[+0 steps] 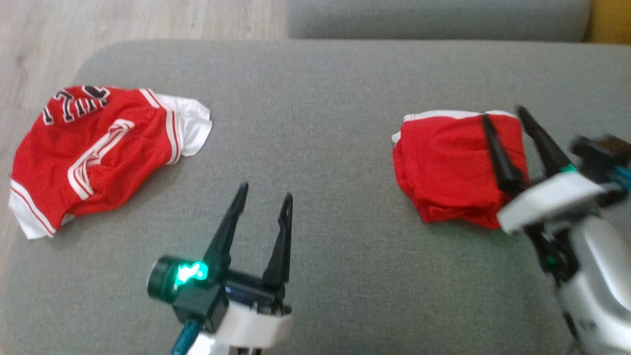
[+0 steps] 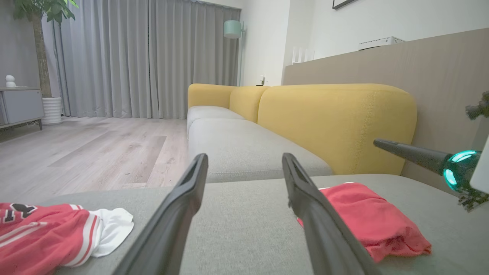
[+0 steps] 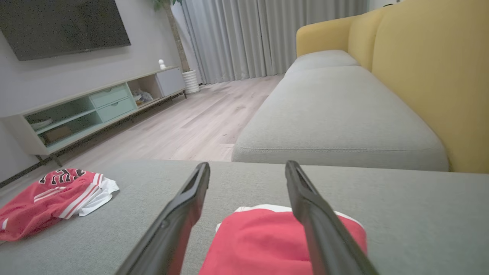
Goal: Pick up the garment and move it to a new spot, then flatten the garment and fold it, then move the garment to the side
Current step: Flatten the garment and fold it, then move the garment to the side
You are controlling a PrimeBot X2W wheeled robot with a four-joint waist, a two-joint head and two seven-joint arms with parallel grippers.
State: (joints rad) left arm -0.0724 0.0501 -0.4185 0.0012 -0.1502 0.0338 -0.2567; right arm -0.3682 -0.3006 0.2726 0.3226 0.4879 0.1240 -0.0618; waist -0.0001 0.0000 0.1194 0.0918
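Note:
The folded red garment (image 1: 446, 165) with a white edge lies on the right of the grey sofa cushion (image 1: 315, 123). My right gripper (image 1: 503, 114) stands open just above it, its fingers spread over the garment's right half with nothing between them. In the right wrist view the garment (image 3: 263, 244) lies under the open right gripper (image 3: 248, 165). My left gripper (image 1: 266, 191) is open and empty over bare cushion near the front middle. The left wrist view has the left gripper (image 2: 245, 156) open, the garment (image 2: 366, 221) to its right, and one right finger (image 2: 412, 154) beyond.
A second red and white jersey (image 1: 93, 148) with dark lettering lies crumpled at the cushion's left end, near the edge. Another grey cushion (image 1: 434, 19) lies behind, with yellow backrests (image 2: 336, 122). Wood floor (image 1: 49, 39) is at the far left.

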